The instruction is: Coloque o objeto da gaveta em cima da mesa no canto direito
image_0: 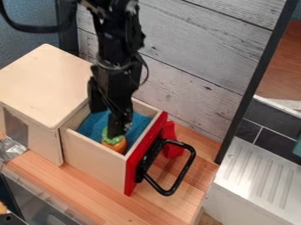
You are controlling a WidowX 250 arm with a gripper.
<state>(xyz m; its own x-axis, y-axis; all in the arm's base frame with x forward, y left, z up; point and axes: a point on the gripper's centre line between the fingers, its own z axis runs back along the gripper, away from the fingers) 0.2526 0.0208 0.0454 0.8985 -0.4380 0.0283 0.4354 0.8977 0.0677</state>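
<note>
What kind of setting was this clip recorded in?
Probably a toy kitchen or play-kitchen mock-up: a small wooden cabinet with an open red-fronted drawer stands on a wood-look counter, beside a ridged, drainboard-like surface, and an orange-and-green toy-like object lies in the drawer.

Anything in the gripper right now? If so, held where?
No. The gripper is down in the open drawer, right at the green top of the carrot, but it's open.

Site read as a toy kitchen; wooden worktop, small cabinet with drawer, dark tiles and ridged, drainer-like panel supported this.
</note>
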